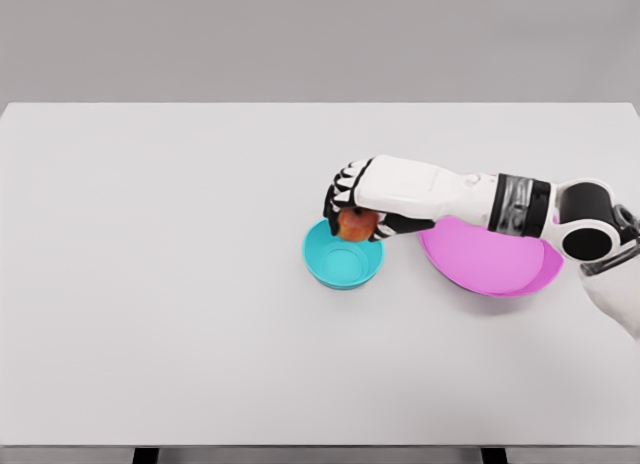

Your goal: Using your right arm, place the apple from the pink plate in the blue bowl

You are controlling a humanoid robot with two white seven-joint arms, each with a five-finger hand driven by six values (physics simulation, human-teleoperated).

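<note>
Apple [356, 223] in hand, held over the far rim of the blue bowl [343, 256] — that is where I judge we are: the carry is about done and the drop is what's left. My right hand [372, 199] reaches in from the right edge across the pink plate [490, 259], fingers curled around the fruit from above, thumb tucked under on the near side. The plate itself looks bare now, part of it hidden under the forearm. The bowl sits just beside the plate on the white table [150, 284], its inside showing nothing yet. I can't tell from this one overhead view how high the apple hangs above the bowl, or whether it touches the rim.

For the next move I'd want the apple a touch nearer me, over the bowl's middle and not its back edge, then the fingers eased apart so it falls in rather than glancing off the rim. The left arm doesn't show at all.
</note>
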